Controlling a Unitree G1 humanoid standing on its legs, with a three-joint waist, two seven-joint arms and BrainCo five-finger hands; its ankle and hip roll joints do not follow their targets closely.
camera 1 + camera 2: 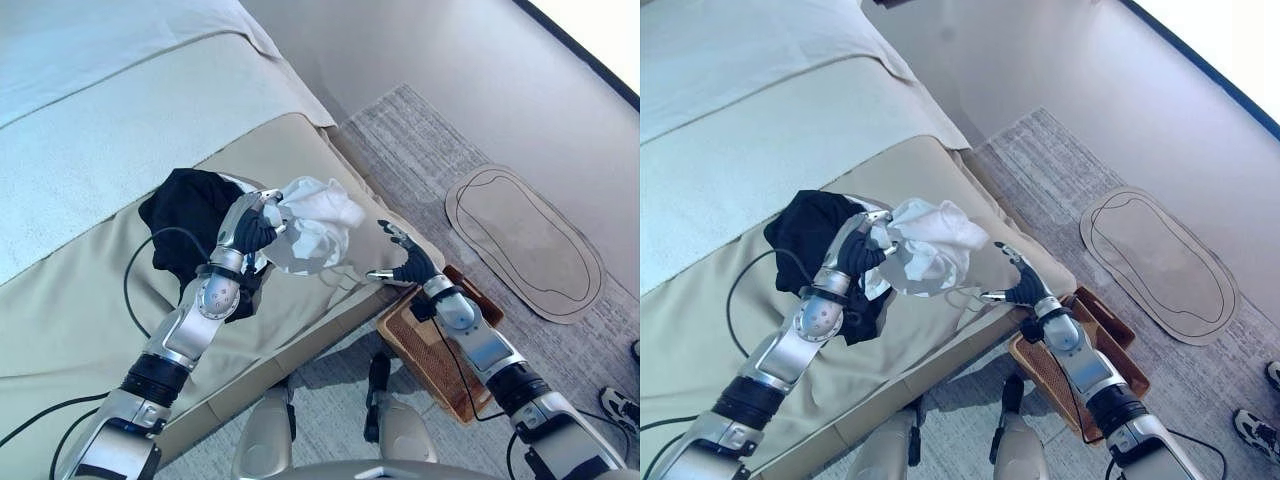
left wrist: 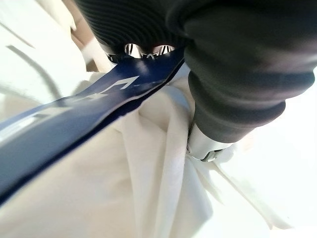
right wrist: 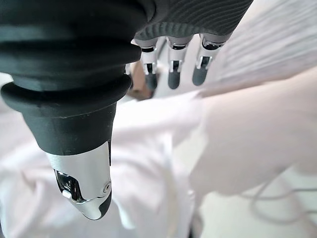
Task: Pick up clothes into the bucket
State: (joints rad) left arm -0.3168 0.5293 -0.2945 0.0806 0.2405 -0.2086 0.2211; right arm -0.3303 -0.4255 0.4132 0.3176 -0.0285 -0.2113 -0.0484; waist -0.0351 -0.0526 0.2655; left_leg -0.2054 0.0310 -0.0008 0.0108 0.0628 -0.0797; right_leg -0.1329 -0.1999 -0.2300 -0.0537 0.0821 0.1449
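Observation:
My left hand (image 1: 252, 232) is shut on a white garment (image 1: 315, 222) and holds it bunched above the bed's front corner. In the left wrist view the white cloth (image 2: 148, 198) carries a dark blue band (image 2: 74, 119) and is pinched under the thumb (image 2: 233, 99). A black garment (image 1: 190, 215) lies on the bed behind that hand. My right hand (image 1: 410, 265) is open just right of the hanging white cloth, at the bed's edge, holding nothing. Below it on the floor stands a brown woven basket (image 1: 420, 345).
The bed (image 1: 90, 300) has a beige cover and a pale blanket (image 1: 100, 130) further back. A grey rug (image 1: 420, 150) with an oval mat (image 1: 525, 240) lies to the right. A person's shoe (image 1: 620, 405) shows at the lower right.

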